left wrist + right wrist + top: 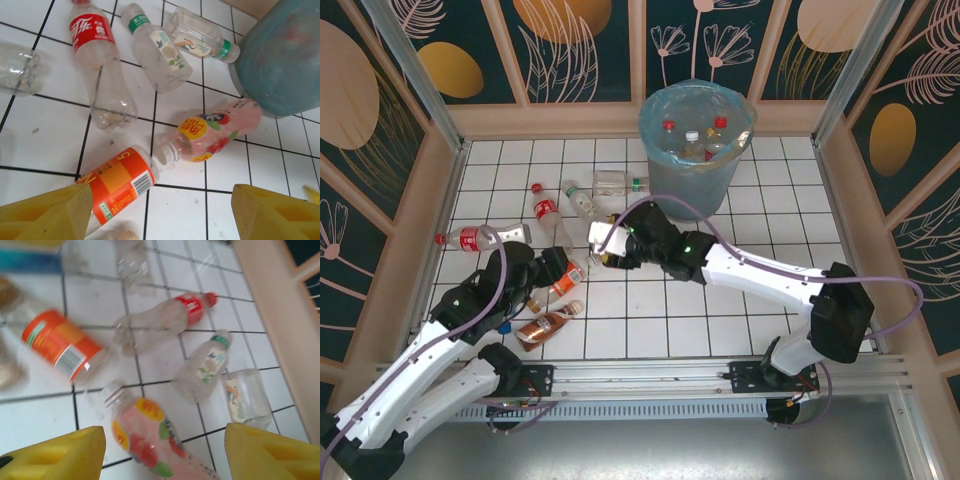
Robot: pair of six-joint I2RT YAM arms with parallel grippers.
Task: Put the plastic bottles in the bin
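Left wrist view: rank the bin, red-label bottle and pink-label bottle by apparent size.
1. bin, cropped by the frame.
2. red-label bottle.
3. pink-label bottle, slightly shorter; it lies nearer the camera, so that gap is unsure.

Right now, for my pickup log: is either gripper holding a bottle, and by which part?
Nothing is held. The left gripper and right gripper both stand open; the pink bottle lies loose below the right one.

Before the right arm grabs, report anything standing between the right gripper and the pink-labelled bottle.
Nothing visible stands between them. The right gripper hangs open right over the pink-labelled bottle, with its jaws on either side. The orange-labelled bottle lies close by its neck, outside the jaws.
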